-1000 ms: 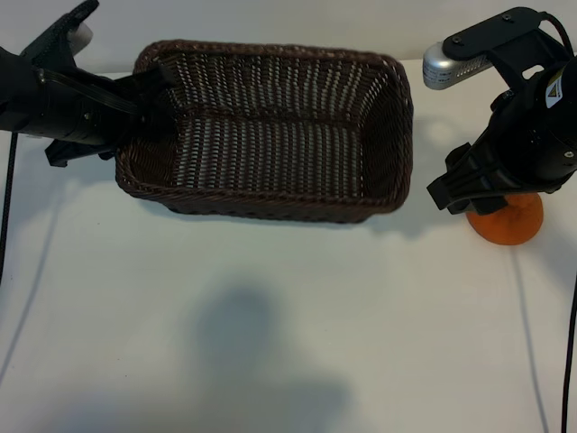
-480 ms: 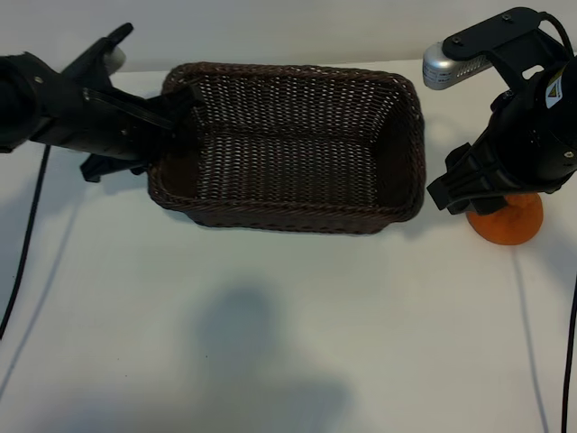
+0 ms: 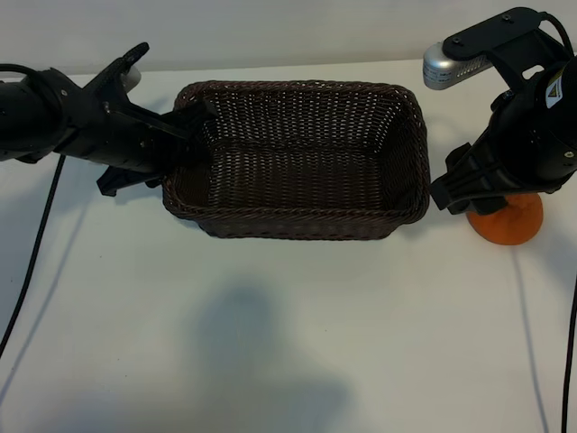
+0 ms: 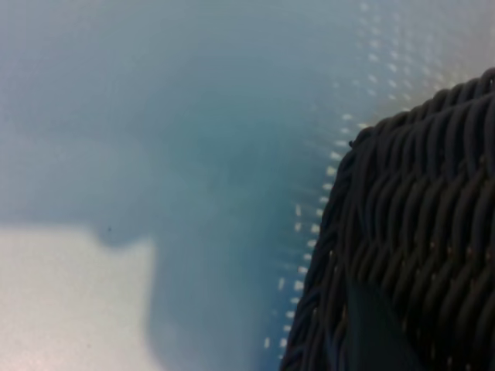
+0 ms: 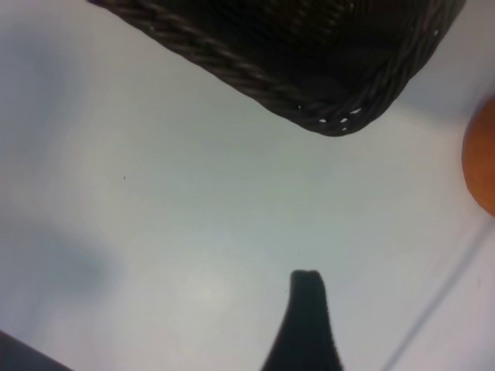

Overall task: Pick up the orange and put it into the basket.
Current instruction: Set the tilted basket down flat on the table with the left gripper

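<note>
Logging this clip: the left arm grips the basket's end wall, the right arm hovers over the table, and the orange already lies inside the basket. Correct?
Not quite. The orange is not inside the basket; it sits on the table beside it, under the right arm, as the exterior view shows. The rest stands.

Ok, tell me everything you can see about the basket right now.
The basket is a large rectangular dark brown wicker one with rounded corners, a braided rim and sloping sides. It is held upright just above the white table, and nothing shows inside it. The left pincer grips its left end wall at the rim. The orange lies apart to its right, under the right pincer.
</note>
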Action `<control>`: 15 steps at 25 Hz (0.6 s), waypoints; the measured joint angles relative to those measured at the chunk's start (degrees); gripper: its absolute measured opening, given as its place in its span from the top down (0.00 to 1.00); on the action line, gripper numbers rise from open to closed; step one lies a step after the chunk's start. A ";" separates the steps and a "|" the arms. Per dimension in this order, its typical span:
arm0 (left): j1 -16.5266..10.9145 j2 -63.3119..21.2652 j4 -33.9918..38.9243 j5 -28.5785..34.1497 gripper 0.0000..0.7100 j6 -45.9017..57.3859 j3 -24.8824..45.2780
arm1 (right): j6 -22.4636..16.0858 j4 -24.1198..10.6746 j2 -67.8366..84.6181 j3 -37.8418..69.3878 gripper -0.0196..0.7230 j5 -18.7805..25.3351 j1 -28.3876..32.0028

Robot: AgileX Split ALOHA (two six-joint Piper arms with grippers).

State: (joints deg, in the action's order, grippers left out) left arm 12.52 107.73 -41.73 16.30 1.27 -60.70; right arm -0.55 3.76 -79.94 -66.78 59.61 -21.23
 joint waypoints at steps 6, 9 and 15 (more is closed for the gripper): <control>0.06 0.63 -0.12 0.00 0.54 0.12 0.00 | 0.00 0.00 0.00 0.00 0.22 0.00 0.00; 0.06 0.75 -0.22 0.21 0.54 0.17 0.00 | 0.00 0.00 0.00 0.00 0.22 0.00 0.00; 0.06 0.79 -0.29 1.21 0.53 -0.72 0.00 | 0.00 0.00 0.00 0.00 0.22 0.00 0.00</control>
State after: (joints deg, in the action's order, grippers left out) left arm 12.59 108.53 -42.02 17.52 0.54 -60.70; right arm -0.55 3.76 -79.94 -66.78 59.61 -21.23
